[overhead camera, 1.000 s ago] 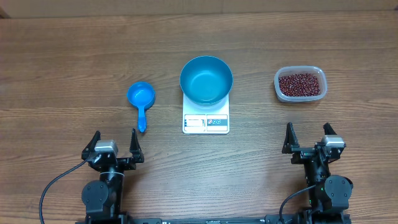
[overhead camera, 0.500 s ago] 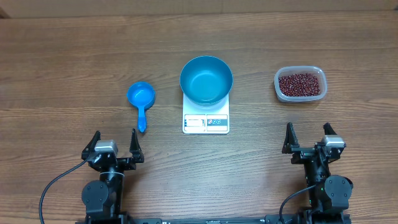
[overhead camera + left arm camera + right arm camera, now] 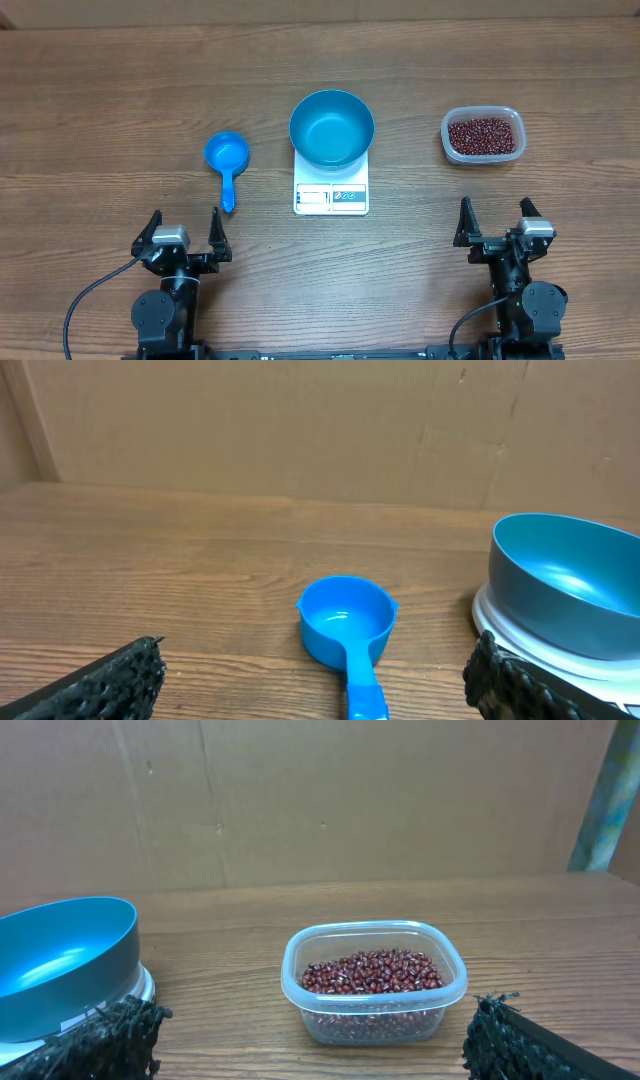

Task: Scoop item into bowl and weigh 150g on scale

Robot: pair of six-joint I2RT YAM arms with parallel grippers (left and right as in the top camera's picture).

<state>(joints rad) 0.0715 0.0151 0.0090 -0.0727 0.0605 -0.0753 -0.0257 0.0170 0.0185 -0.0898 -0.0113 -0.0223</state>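
Your L gripper (image 3: pixel 184 222): fingers (image 3: pixel 105 685) spread wide, nothing btwn them, touching nothing. R gripper (image 3: pixel 494 215), same story: fingers (image 3: pixel 505 1045) fully apart, gap bare, no contact w/ anything.

Now the bowl (image 3: pixel 332 128). From your L fingers it's ahead and out past the right-hand one, well apart. From your R fingers it's ahead and out past the left-hand one, also well apart. It sits on the scale (image 3: pixel 331 197), overhanging its far end. The display and blue-marked button panel stick out on the side facing your fingers. The bowl is round, deep, smooth blue, w/ a bare glossy inside.

The beans (image 3: pixel 483 135) are straight ahead of your R fingers, btwn the two finger lines, well apart. They're tiny dark red ovals, packed in a clear plastic tub (image 3: pixel 444 130) w/ rounded corners, sitting below the rim.

The scoop (image 3: pixel 227 155) is ahead of your L fingers, toward the right-hand finger's side. It's bright blue, cup facing up, lying on the wooden table (image 3: pixel 100 100), handle pointing back at your fingers.
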